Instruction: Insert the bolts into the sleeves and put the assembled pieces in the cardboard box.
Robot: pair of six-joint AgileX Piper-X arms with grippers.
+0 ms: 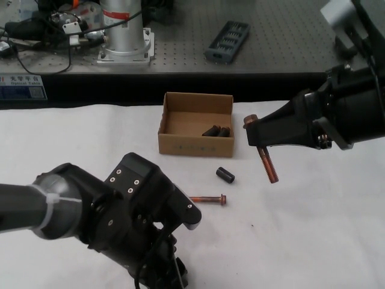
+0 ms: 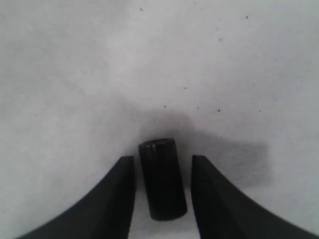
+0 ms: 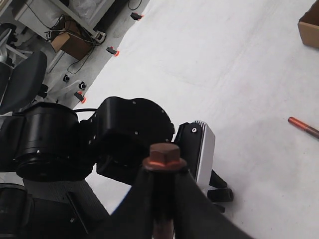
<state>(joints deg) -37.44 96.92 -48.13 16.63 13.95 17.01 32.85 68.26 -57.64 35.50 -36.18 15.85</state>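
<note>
The white-covered worktop point(image 1: 313, 241) carries an open brown cardboard box point(image 1: 195, 144) with 2 dark pieces point(image 1: 216, 131) inside. The right pincer point(image 3: 163, 178) clamps a copper hex-head bolt point(image 1: 269, 164) that hangs beside the box. The left pincer point(image 2: 163, 158) stands narrowly parted around a black cylindrical sleeve point(image 2: 162, 181) lying on the worktop.

My left arm point(image 1: 18, 208) is a grey tube cinched by a white zip tie point(image 1: 57, 198), then a black wrist point(image 1: 144, 201) with silver screws point(image 1: 118, 171). My left gripper point(image 2: 163, 160) has matte black curved fingers point(image 2: 117, 199). My right arm point(image 1: 355, 102) is black.
</note>
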